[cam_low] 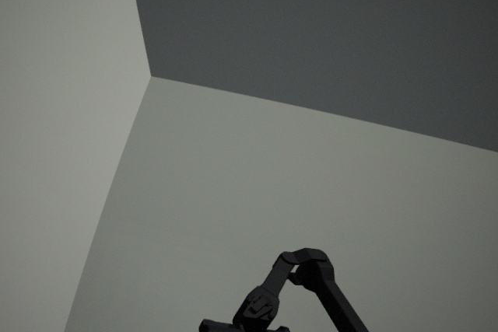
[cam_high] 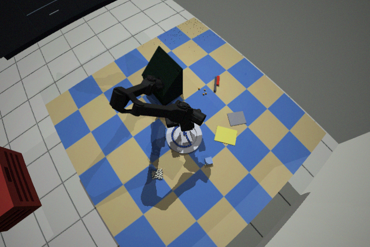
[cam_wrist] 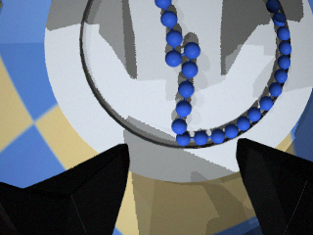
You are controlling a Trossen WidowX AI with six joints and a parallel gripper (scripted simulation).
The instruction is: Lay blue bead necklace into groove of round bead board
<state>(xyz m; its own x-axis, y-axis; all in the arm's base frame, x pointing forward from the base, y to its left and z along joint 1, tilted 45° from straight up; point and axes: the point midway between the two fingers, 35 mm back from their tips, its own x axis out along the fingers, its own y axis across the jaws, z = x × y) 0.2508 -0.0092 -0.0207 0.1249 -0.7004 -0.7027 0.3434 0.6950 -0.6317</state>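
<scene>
The round bead board [cam_high: 194, 147] [cam_wrist: 63, 73] is pale, with a dark circular groove [cam_wrist: 81, 44]. The blue bead necklace [cam_high: 184, 133] [cam_wrist: 186, 89] lies on it. In the wrist view, one stretch follows the groove along the right side and bottom. At the bottom the string turns sharply and runs up across the inside of the board, with a kink near the middle. The groove's left side shows no beads. My gripper [cam_wrist: 183, 151] is open and empty, its fingertips apart on either side of the bottom turn in that view. In the top view the arm hides the board's upper edge.
A dark green block [cam_high: 165, 77] stands by the arm's base. A yellow square [cam_high: 225, 135], a grey square [cam_high: 236, 118], a small blue cube [cam_high: 208, 161], white beads [cam_high: 157, 173], small orange beads [cam_high: 204, 93] and a red-and-grey item [cam_high: 217, 81] lie around the board.
</scene>
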